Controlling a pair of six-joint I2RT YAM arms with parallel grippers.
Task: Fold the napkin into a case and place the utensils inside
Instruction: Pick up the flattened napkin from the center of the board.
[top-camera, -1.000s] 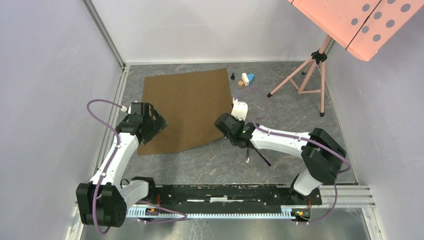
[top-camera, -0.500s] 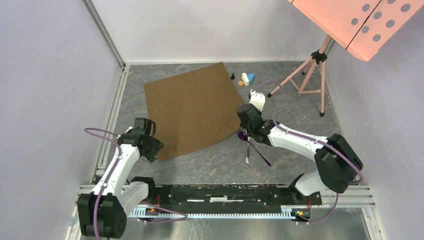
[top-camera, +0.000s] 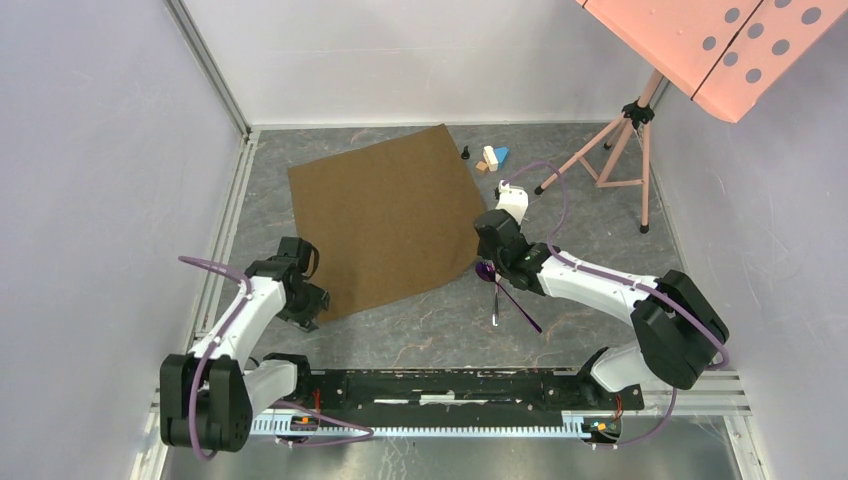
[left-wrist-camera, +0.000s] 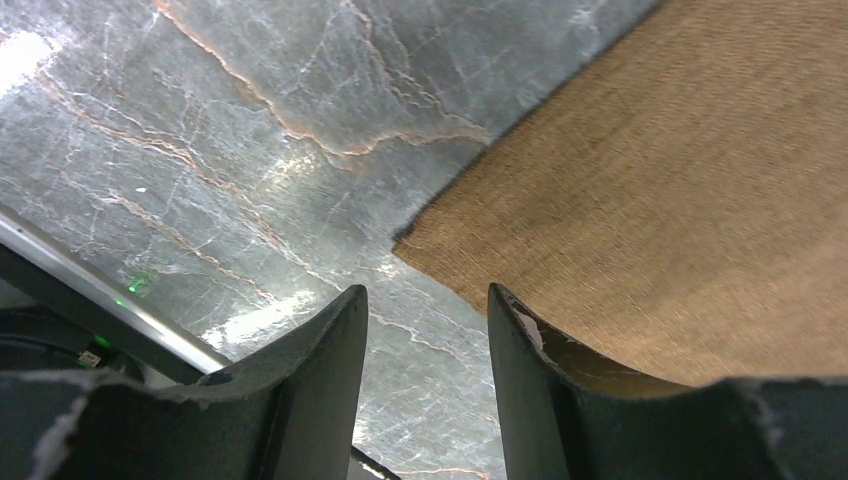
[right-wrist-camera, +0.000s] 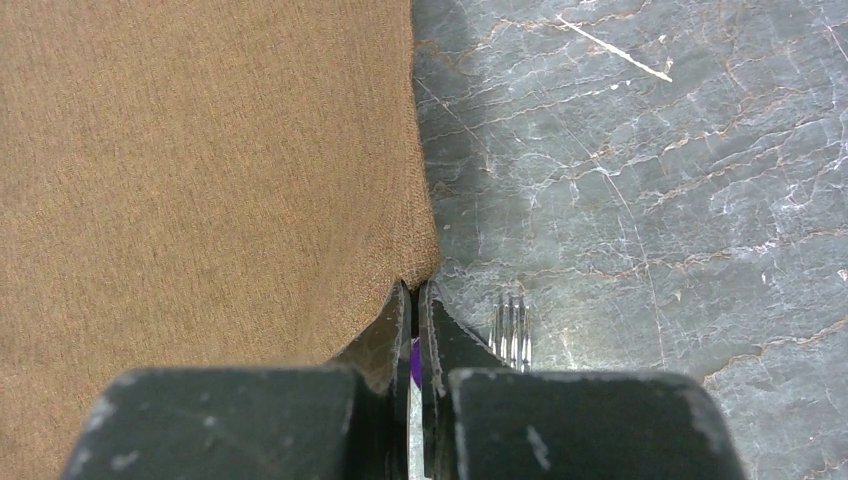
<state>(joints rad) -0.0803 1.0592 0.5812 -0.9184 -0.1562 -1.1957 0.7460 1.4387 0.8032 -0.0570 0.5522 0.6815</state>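
My right gripper (right-wrist-camera: 415, 288): fingers pinched together on the near right corner of the plain brown square cloth napkin (top-camera: 385, 215). The cloth lies unfolded, with that corner lifted. The glossy purple-bowled spoon with thin dark handle (top-camera: 520, 311) sits under that wrist, with the small silver metal fork (right-wrist-camera: 510, 326) just beside it on the grey marbled table (top-camera: 420, 320). My left gripper (left-wrist-camera: 425, 295): fingers spread, holding nothing, at the cloth's near left corner.

I'm seeing only fork (right-wrist-camera: 510, 325) tines past right gripper (right-wrist-camera: 413, 288); spoon (right-wrist-camera: 413, 362) showing as purple sliver between its jaws.
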